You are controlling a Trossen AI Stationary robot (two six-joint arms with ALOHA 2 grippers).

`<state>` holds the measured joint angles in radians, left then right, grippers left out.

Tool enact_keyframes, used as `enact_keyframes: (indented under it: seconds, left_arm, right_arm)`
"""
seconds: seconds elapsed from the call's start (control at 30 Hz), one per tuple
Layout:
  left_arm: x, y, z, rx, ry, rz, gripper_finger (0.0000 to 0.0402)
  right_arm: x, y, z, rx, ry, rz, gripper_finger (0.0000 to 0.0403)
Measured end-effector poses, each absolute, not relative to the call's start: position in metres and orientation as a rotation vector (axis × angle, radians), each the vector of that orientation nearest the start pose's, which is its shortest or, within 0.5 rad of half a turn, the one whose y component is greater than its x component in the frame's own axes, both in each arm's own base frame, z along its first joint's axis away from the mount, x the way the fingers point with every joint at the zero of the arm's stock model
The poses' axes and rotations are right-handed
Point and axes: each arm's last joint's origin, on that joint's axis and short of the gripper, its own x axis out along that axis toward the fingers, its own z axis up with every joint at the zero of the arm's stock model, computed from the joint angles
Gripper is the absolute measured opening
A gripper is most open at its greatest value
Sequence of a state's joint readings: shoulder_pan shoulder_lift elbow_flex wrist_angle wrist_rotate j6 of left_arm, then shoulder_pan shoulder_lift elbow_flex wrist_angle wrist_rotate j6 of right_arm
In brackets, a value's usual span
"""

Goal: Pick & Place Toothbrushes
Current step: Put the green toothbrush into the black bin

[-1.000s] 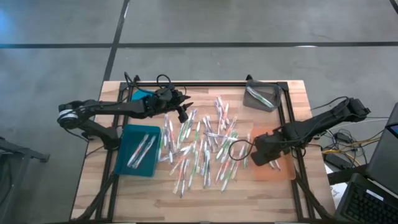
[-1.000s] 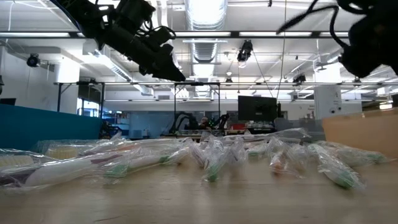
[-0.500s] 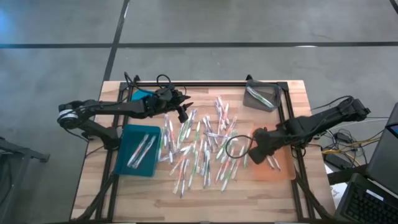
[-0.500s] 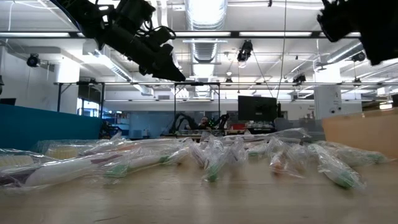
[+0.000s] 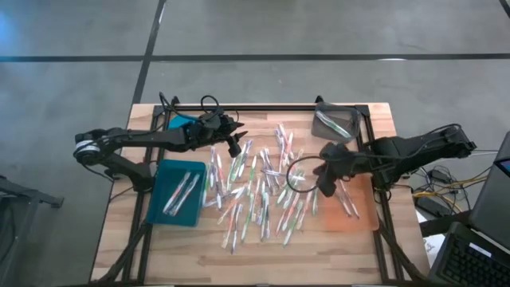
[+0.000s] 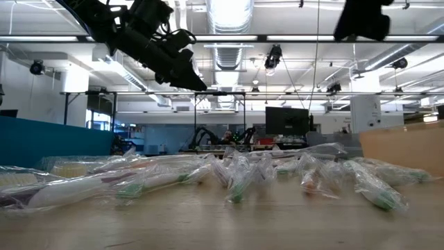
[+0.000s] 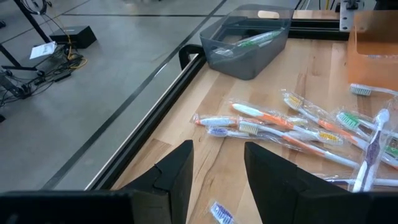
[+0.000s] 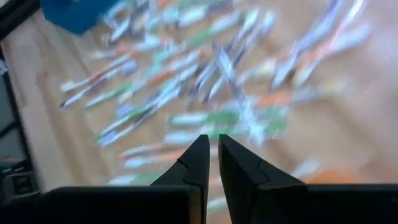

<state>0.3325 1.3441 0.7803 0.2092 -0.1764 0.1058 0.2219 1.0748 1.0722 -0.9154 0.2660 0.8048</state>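
Note:
Many toothbrushes (image 5: 255,187) in clear wrappers lie in a loose heap on the middle of the wooden table, also seen in the low view (image 6: 236,177) and the left wrist view (image 7: 292,124). My right gripper (image 5: 323,185) hangs shut and empty (image 8: 211,140) above the heap's right edge, beside the orange tray (image 5: 362,219). My left gripper (image 5: 235,145) hovers open (image 7: 217,149) over the heap's far left end, with nothing between its fingers. A few toothbrushes (image 5: 347,199) lie in the orange tray.
A blue tray (image 5: 163,209) at the left holds a few toothbrushes. A grey tray (image 5: 317,127) at the far right holds one. A black cable loop (image 5: 299,179) hangs by my right gripper. Black frame rails (image 5: 263,106) run along the table's far edge and sides.
My right gripper has risen from low over the orange tray and moved toward the heap, rolling as it went. The toothbrushes in the orange tray that it covered now show. My left gripper has kept still.

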Motion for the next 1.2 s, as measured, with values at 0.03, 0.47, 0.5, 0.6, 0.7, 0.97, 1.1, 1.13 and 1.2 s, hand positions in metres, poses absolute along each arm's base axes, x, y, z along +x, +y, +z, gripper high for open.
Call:
enact_keyframes:
  seconds: [0.03,0.47,0.5,0.6,0.7,0.97,1.1,1.13,1.2]
  left_arm:
    - [0.273,0.099,0.247,0.072,0.383,0.485,0.0149]
    - [0.273,0.099,0.247,0.046,0.377,0.489,0.0149]
    - [0.273,0.099,0.247,0.046,0.377,0.489,0.0149]
    - [0.273,0.099,0.247,0.045,0.377,0.489,0.0149]
    - [0.273,0.099,0.247,0.045,0.377,0.489,0.0149]
    - [0.273,0.099,0.247,0.044,0.377,0.489,0.0149]
    - [0.273,0.099,0.247,0.044,0.376,0.489,0.0149]
    - [0.273,0.099,0.247,0.044,0.377,0.489,0.0149]
    - [0.273,0.099,0.247,0.044,0.377,0.489,0.0149]
  right_arm:
    - [0.195,0.034,0.324,0.481,0.791,-0.394,0.0034]
    - [0.193,0.018,0.376,-0.231,0.63,-0.554,0.0055]
    - [0.193,0.017,0.377,-0.276,0.632,-0.561,0.0057]
    - [0.195,0.016,0.38,-0.421,0.634,-0.552,0.0063]
    - [0.203,0.014,0.382,-0.523,0.63,-0.533,0.0072]
    - [0.228,0.004,0.369,-0.63,0.714,-0.392,0.0102]
    - [0.242,0.001,0.357,-0.594,0.757,-0.283,0.0117]
    - [0.246,0.001,0.354,-0.593,0.769,-0.262,0.0121]
    - [0.252,0.003,0.347,-0.595,0.798,-0.231,0.0129]
